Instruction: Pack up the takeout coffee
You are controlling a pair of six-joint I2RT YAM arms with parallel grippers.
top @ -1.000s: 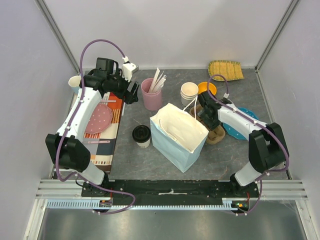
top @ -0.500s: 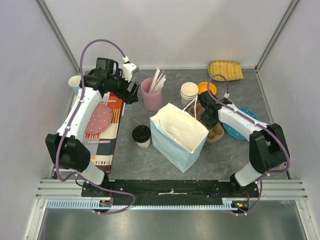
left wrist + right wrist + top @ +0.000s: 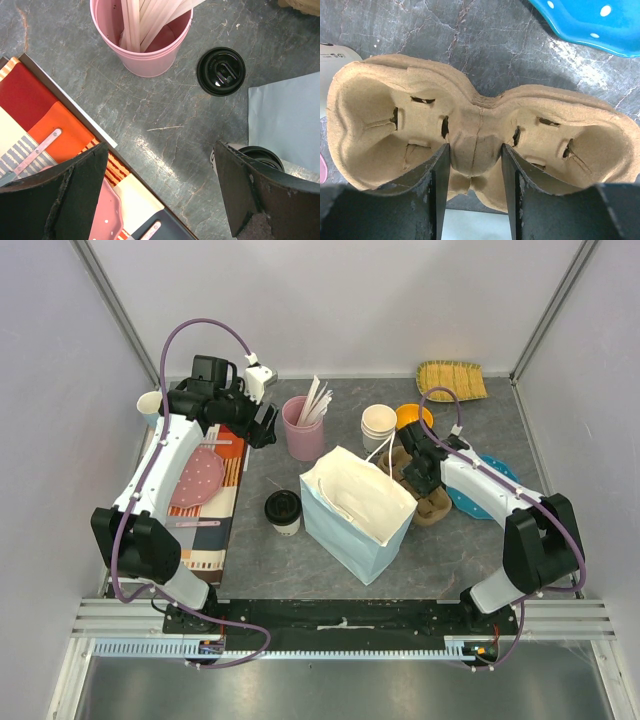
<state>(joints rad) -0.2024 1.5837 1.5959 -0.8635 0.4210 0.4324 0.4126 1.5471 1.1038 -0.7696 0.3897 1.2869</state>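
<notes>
Top external view: grey table [image 3: 470, 560], with the pale blue paper bag [image 3: 355, 520] standing mid-table, mouth open upward, same spot as a second before.

What changed: your right gripper [image 3: 475, 150] shifted slightly toward the back over the cardboard cup carrier [image 3: 375, 115], and its jaws narrowed. Right wrist view showed both fingers pressed against the sides of the carrier's middle ridge, so I logged it as clamped on the carrier. Both wells were empty. I couldn't tell if it was lifted yet. For the task, that read as carrier first, coffee later. Packing had barely started, and I saw nothing in the bag.

Your left gripper [image 3: 161, 147] hadn't moved. Its jaws were spread wide and held nothing, hanging over bare table between the striped tray [image 3: 55, 125] and the pink cup [image 3: 145, 55] of stirrers.

The takeout coffee [image 3: 283, 511] was untouched on the table just left of the bag, across the bag from the right gripper. It stood upright, long axis vertical, black lid on and pointing up at the camera.

Smallest: a loose black lid [image 3: 221, 71] lay flat near the pink cup.
</notes>
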